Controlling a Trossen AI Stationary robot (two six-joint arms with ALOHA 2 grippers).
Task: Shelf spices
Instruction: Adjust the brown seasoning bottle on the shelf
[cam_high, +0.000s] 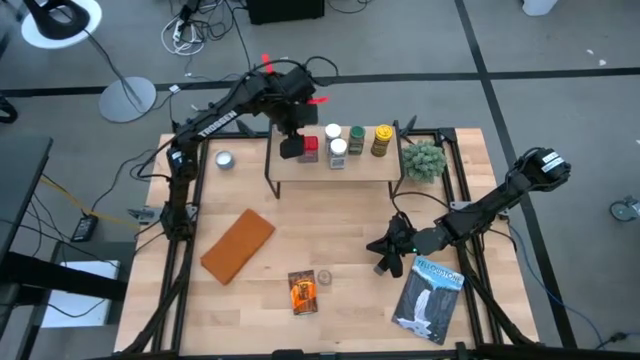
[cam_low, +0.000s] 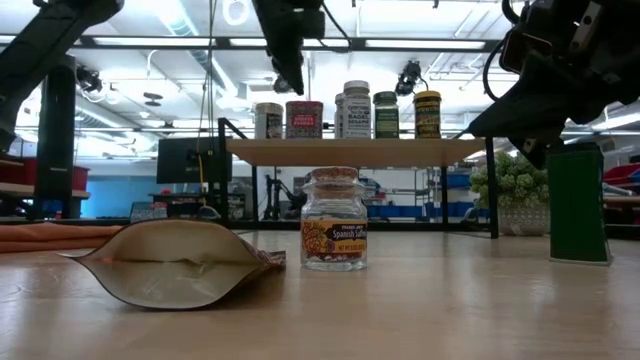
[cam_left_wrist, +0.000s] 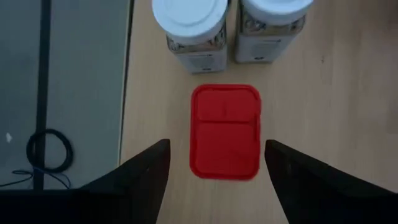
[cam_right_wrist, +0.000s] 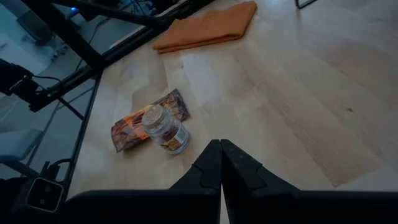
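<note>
Progress: most spices are up on the shelf (cam_high: 335, 172). Its board carries the red tin (cam_left_wrist: 224, 131), two white-lidded jars (cam_left_wrist: 189, 25), a green-lidded jar (cam_high: 356, 138) and a yellow-lidded jar (cam_high: 382, 140); the low view also shows a tan cylinder (cam_low: 267, 120) at the row's end beyond the red tin.

Left to do: the small glass jar (cam_high: 323, 276) and the orange packet (cam_high: 303, 291) lie touching on the desk (cam_high: 300, 225), well in front of the shelf.

Left pincer (cam_left_wrist: 214, 171) hangs directly over the red tin, fingers spread either side and clear of it; tin appears released.

Right pincer (cam_right_wrist: 221, 167) pressed together, empty, low over the desk between shelf and glass jar, pointing toward the jar.
</note>
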